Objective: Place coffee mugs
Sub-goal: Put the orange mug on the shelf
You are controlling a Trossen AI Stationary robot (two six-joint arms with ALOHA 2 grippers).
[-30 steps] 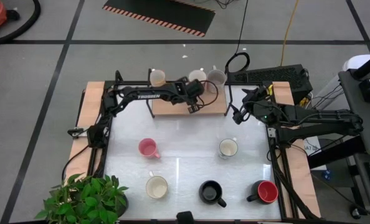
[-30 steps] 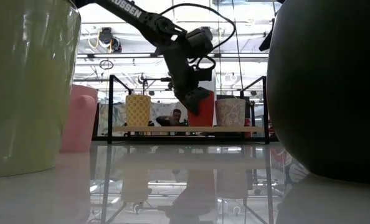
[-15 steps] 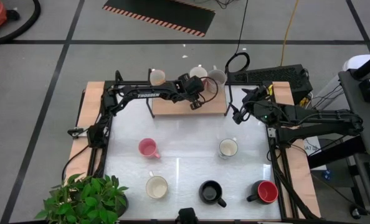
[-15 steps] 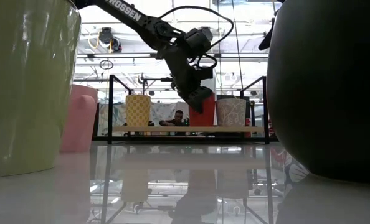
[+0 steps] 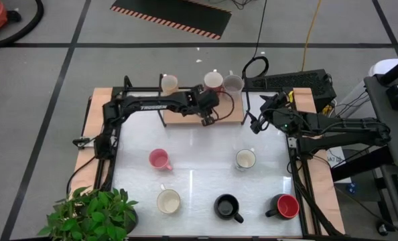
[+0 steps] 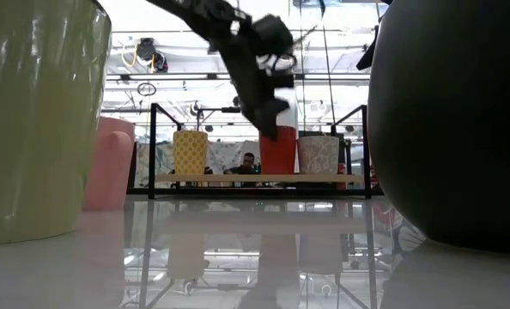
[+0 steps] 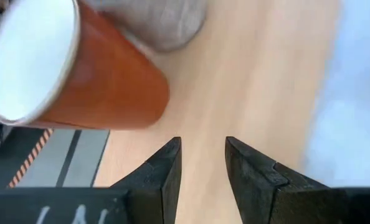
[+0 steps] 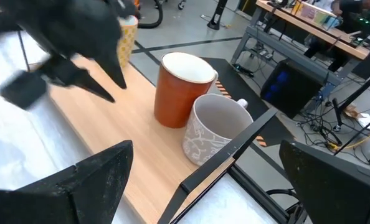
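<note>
Three coffee mugs stand upright on the wooden shelf (image 5: 182, 115) at the table's far side: a yellowish cream one (image 5: 169, 84), a reddish one (image 5: 213, 81) and a grey patterned one (image 5: 233, 83). My left gripper (image 7: 203, 149) hangs open above the shelf, just near of the reddish mug (image 7: 79, 74), with nothing between its fingers. My right gripper (image 8: 205, 149) waits open at the shelf's right end (image 5: 256, 124). On the white table stand a pink mug (image 5: 159, 159), two cream mugs (image 5: 245, 159) (image 5: 168, 201), a black mug (image 5: 226, 206) and a red-and-black mug (image 5: 286, 206).
A green potted plant (image 5: 92, 214) stands at the near left corner. The shelf has a dark metal frame (image 6: 152, 146) with posts at its ends. The white table top (image 5: 199, 174) lies bare between the mugs. A black box with cables (image 5: 306, 84) sits behind the far right corner.
My left gripper has risen and drawn back from the reddish mug toward the table's near edge, its fingers keeping the same gap. The reddish mug stays standing on the shelf between the other two.
</note>
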